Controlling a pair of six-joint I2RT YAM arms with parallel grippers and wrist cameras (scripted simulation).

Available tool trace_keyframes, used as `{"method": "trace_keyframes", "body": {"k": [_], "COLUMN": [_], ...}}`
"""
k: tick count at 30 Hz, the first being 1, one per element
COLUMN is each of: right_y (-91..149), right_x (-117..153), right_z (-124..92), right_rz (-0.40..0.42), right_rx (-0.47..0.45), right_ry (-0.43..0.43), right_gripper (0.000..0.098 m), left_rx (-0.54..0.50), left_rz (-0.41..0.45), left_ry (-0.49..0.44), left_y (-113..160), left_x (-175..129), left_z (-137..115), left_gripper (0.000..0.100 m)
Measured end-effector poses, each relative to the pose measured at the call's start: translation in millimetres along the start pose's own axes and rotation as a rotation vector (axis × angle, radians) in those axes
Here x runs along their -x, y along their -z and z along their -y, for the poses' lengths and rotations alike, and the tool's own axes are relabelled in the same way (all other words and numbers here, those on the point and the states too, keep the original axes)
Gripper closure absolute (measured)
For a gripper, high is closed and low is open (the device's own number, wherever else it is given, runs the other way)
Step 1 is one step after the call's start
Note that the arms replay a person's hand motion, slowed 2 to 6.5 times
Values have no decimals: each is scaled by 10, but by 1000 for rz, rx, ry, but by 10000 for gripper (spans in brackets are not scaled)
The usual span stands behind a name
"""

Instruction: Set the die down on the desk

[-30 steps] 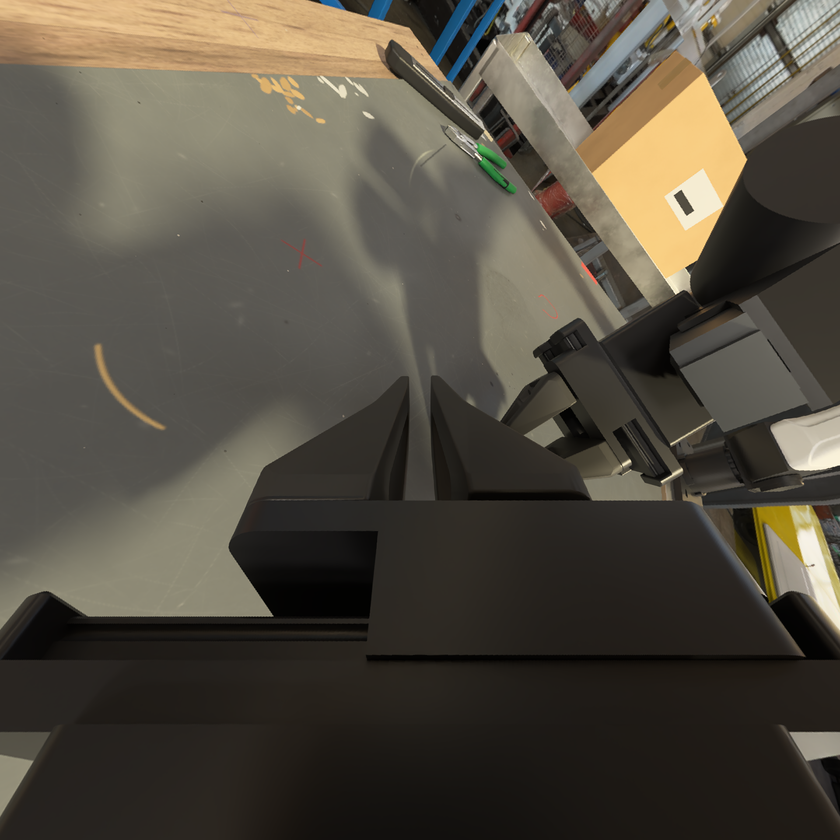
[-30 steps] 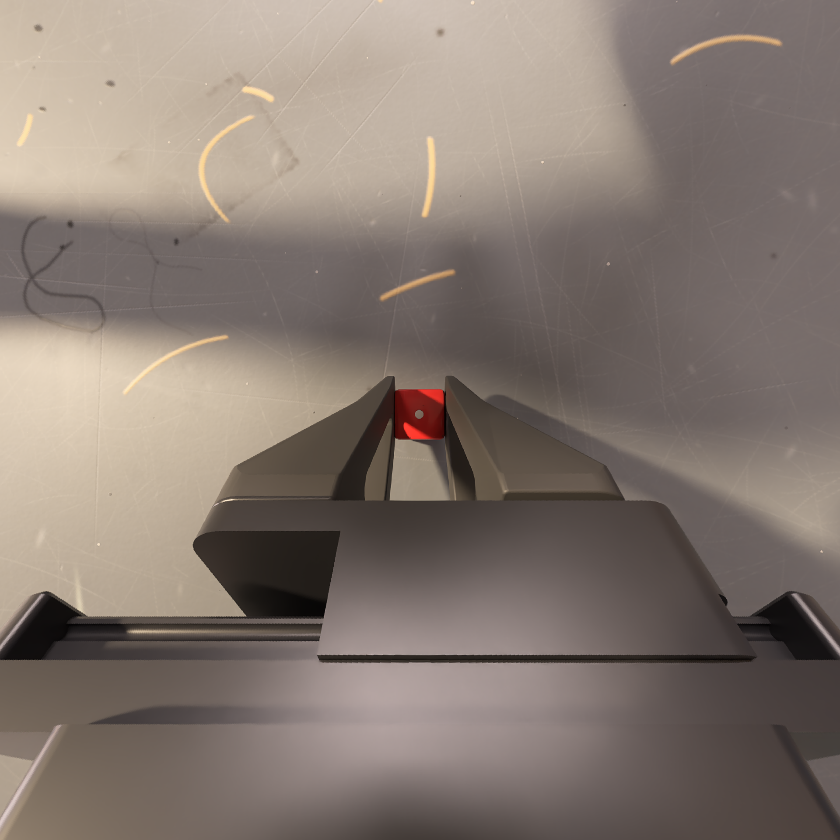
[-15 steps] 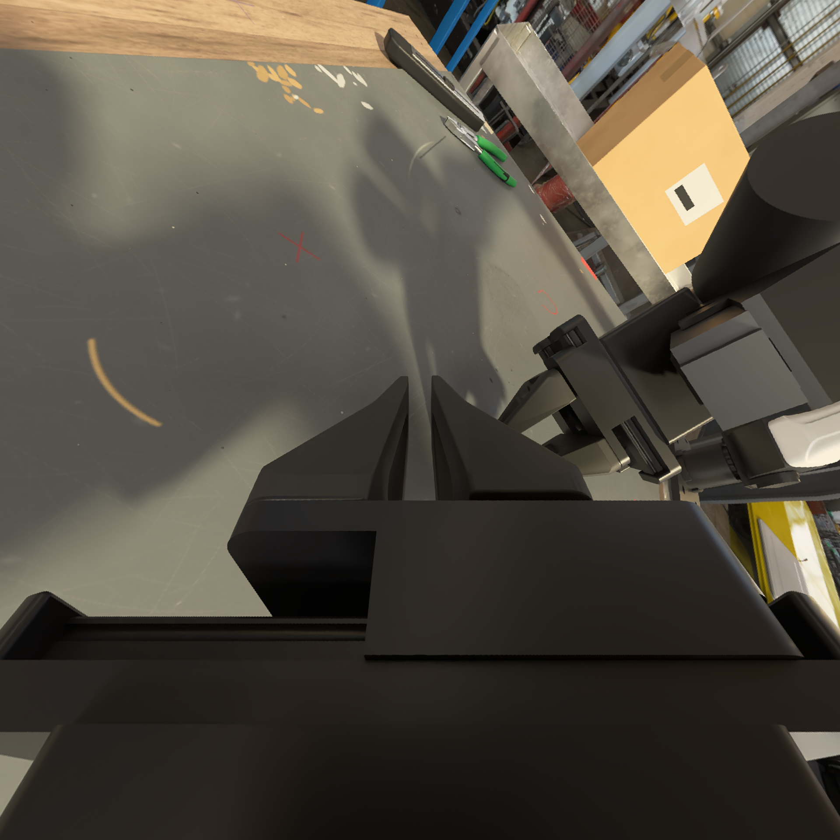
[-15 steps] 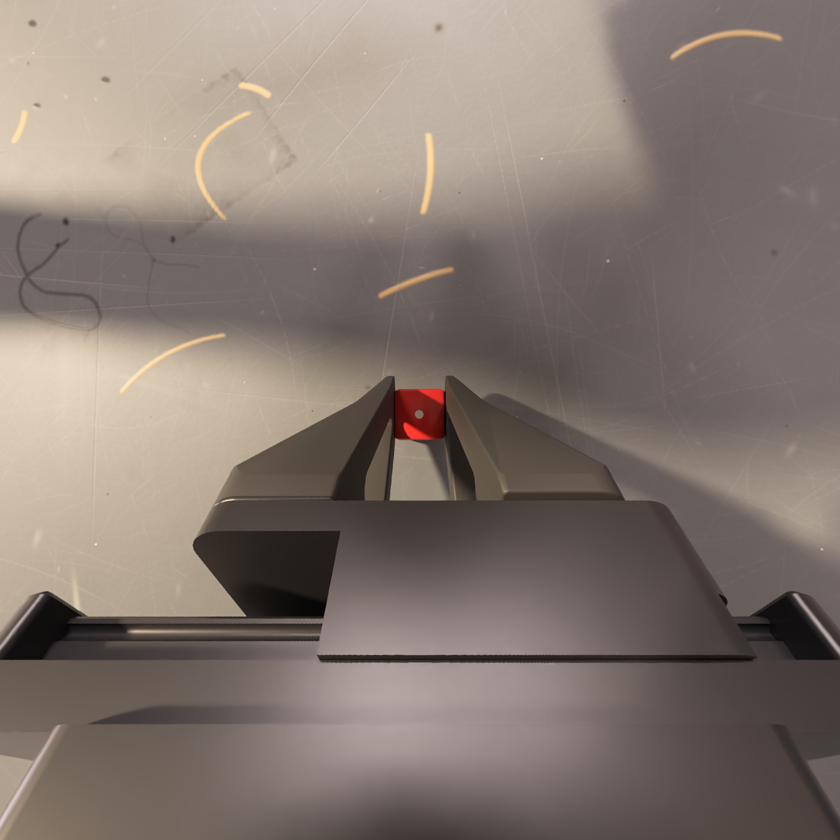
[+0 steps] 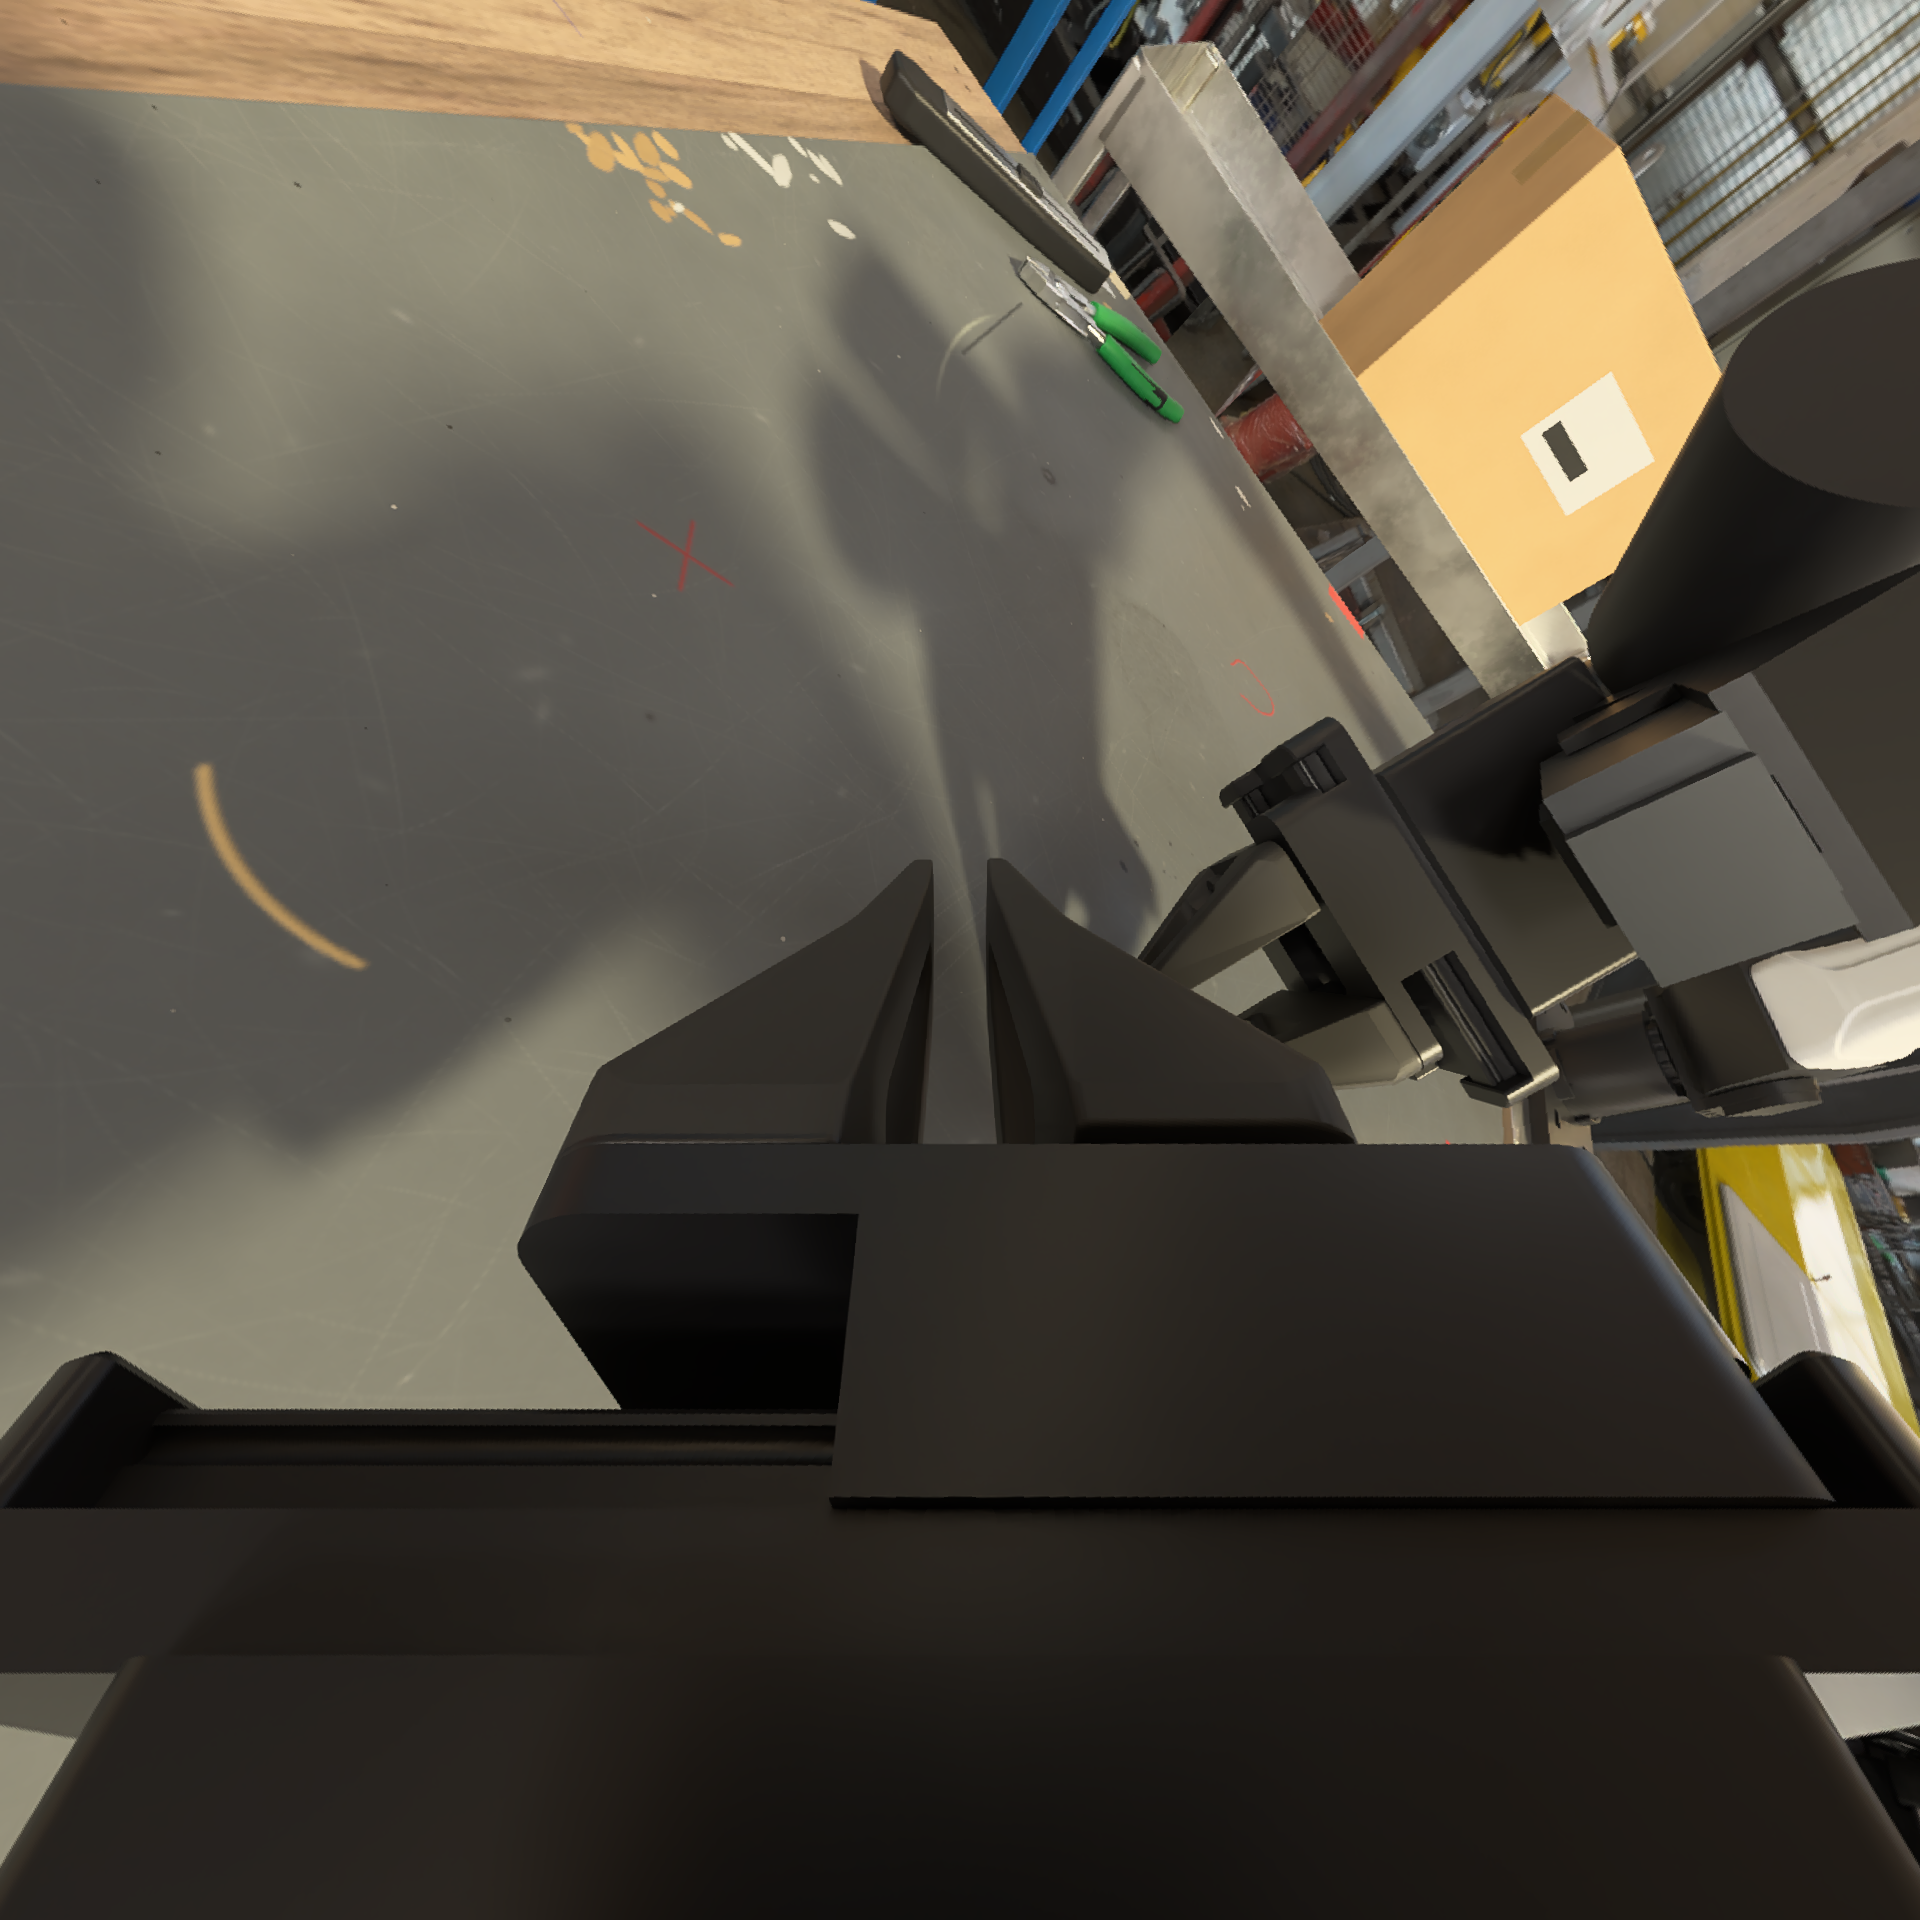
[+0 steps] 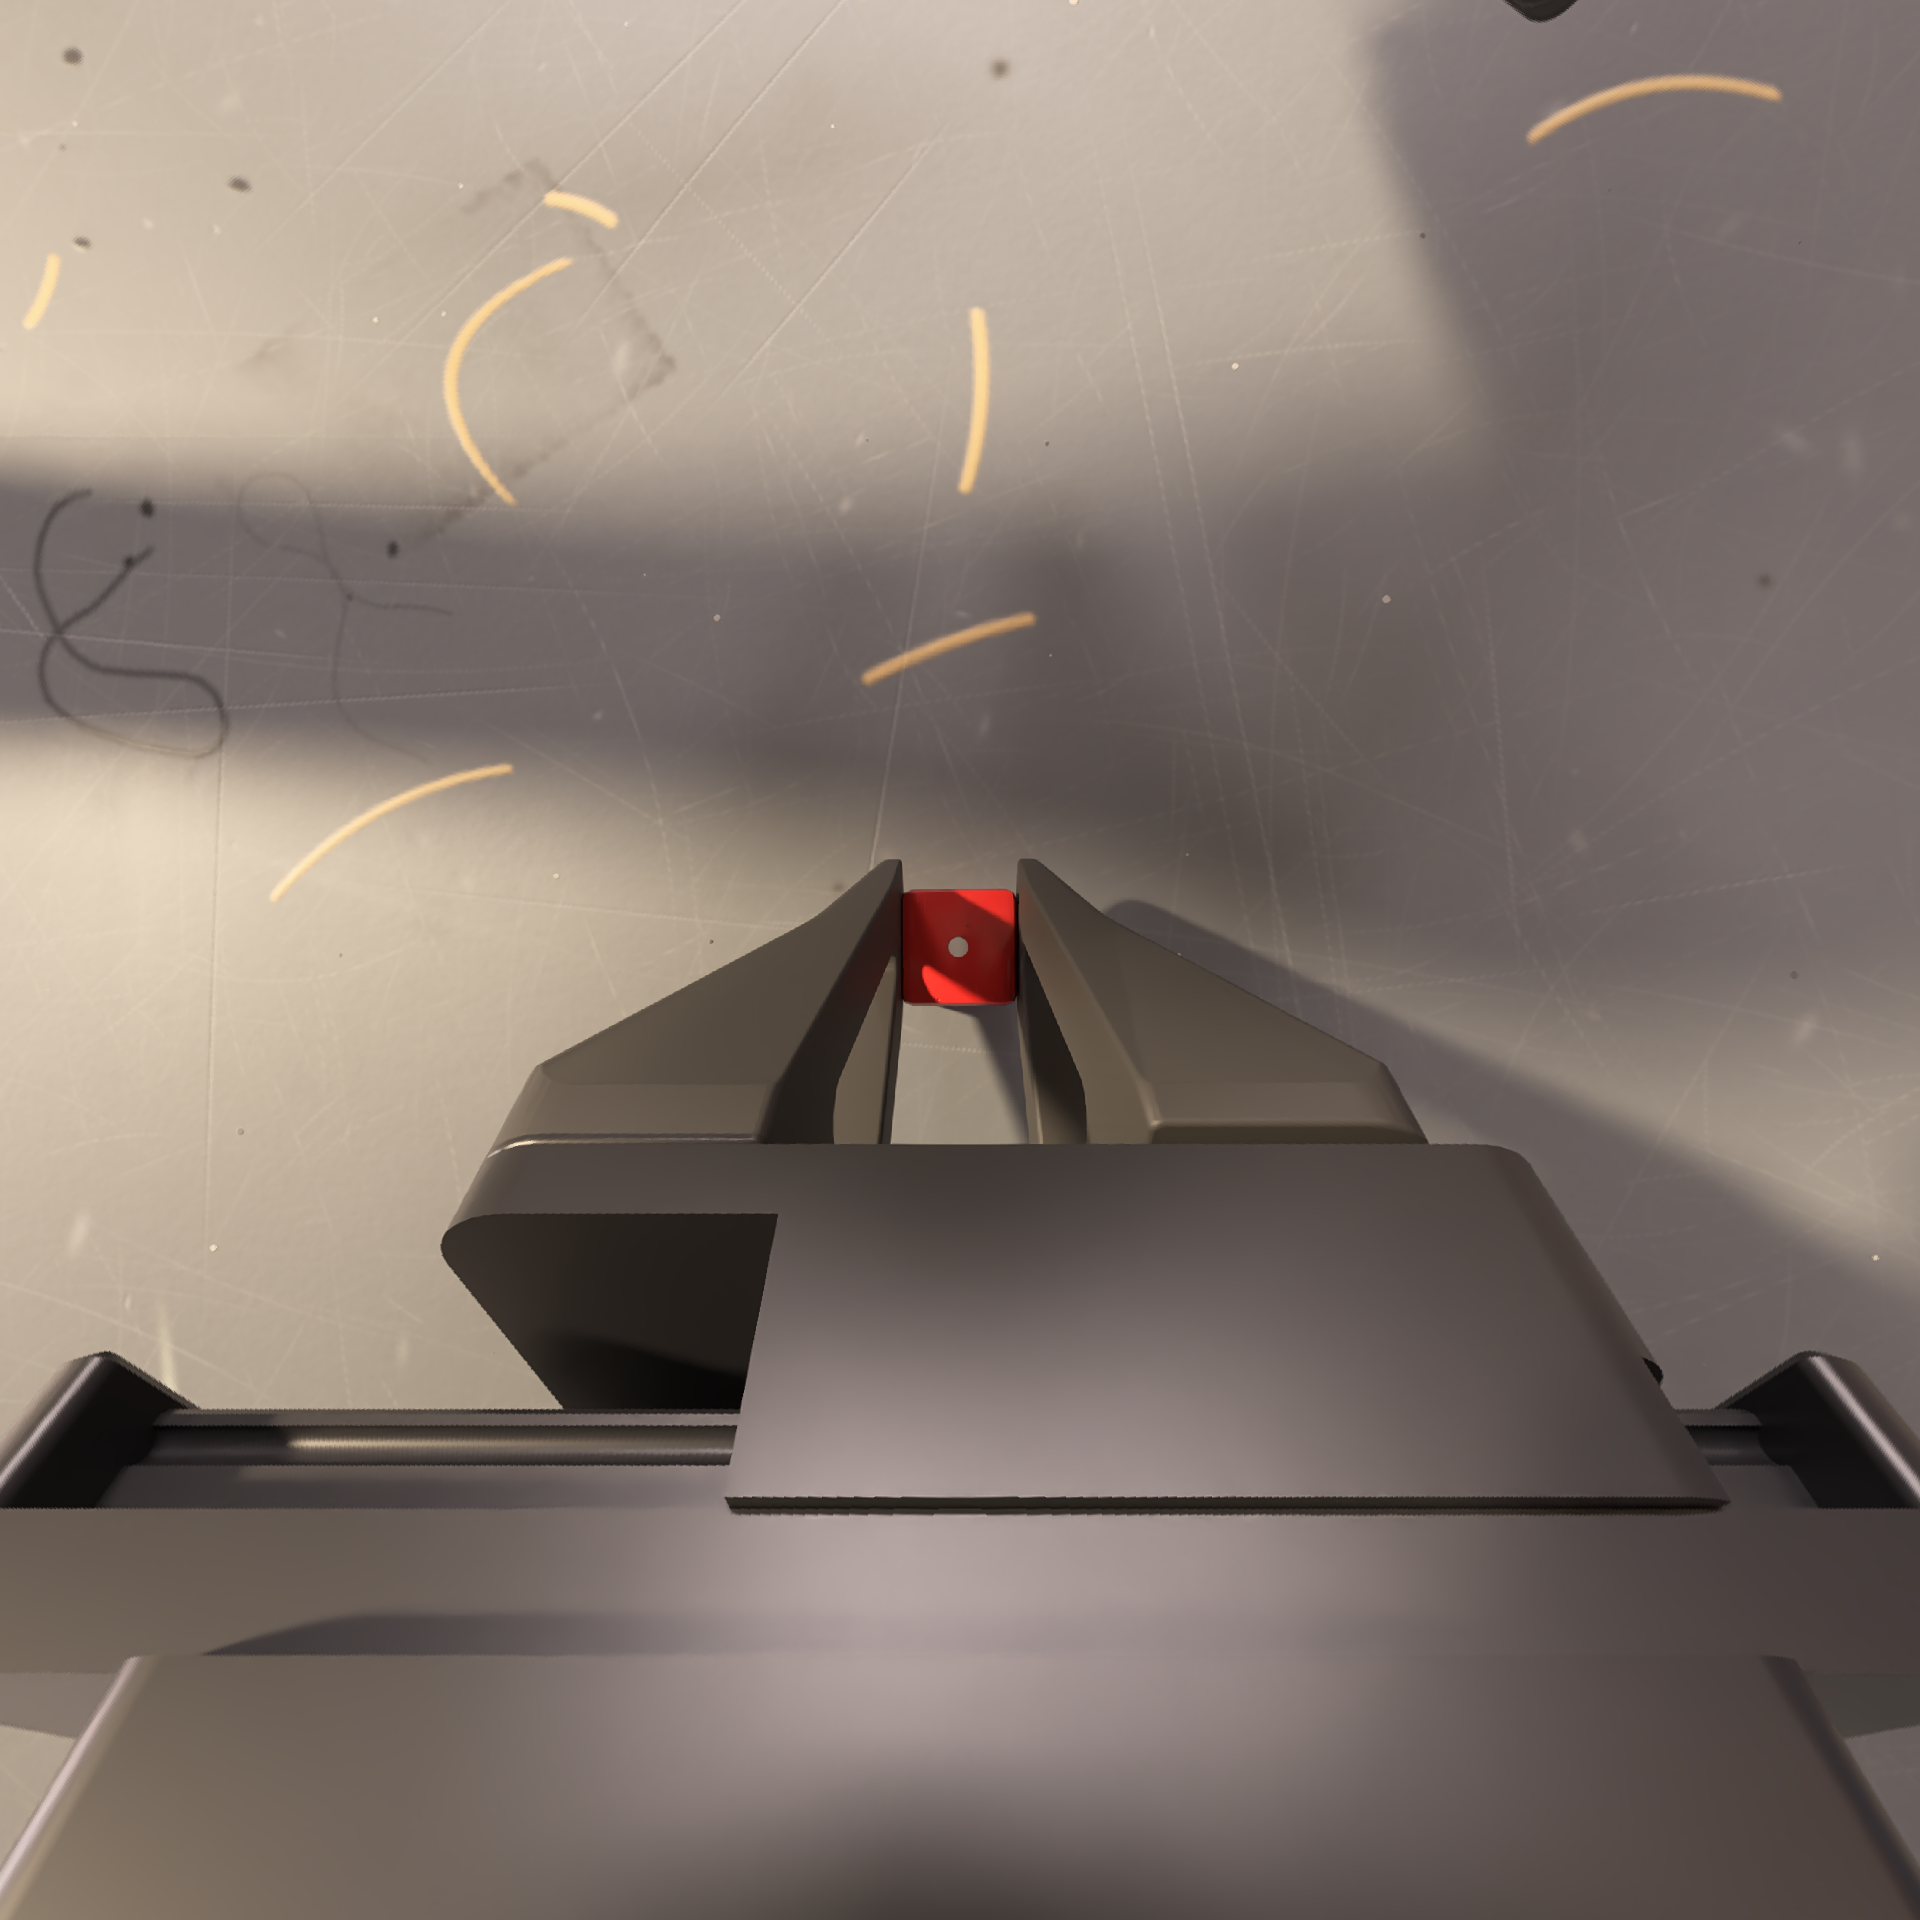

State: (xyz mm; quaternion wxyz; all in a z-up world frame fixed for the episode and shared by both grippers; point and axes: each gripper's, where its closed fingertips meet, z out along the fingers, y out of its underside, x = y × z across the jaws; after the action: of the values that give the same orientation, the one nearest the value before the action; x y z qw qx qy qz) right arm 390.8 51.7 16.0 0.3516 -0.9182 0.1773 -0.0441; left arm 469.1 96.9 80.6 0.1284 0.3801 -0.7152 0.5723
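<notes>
A scratched grey desk (image 5: 436,540) with a wooden strip (image 5: 416,52) along its far edge carries green-handled pliers (image 5: 1107,338) beside a long black tool (image 5: 992,171), paint flecks (image 5: 644,171), a red cross mark (image 5: 686,556) and orange curved streaks (image 6: 478,379)

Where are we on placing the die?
Done: the right tool has the red die clamped at its fingertips. In hand: holding it over the grey desk; contact cannot be judged. Left: release and retreat. The left tool is shut and empty.
</notes>
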Motion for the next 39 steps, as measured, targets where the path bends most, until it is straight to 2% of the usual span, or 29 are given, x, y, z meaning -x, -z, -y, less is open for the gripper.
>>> {"method": "trace_keyframes", "body": {"k": [12,25,39], "right_y": [-2,-13,-53], "right_x": [-15,-106,-33], "right_z": [-2,41,73], "right_rz": [-9,-74,-57], "right_rx": [-4,-18,-16], "right_ry": [3,19,48], "right_gripper": [798,799,799], "left_rx": [1,3,6], "left_rz": [0,-2,-3], "left_ry": [1,3,2], "left_y": [-2,-4,-11], "left_x": [0,-1,-4], "left_z": [-3,-6,-13], "left_gripper": [916,916,916]}}
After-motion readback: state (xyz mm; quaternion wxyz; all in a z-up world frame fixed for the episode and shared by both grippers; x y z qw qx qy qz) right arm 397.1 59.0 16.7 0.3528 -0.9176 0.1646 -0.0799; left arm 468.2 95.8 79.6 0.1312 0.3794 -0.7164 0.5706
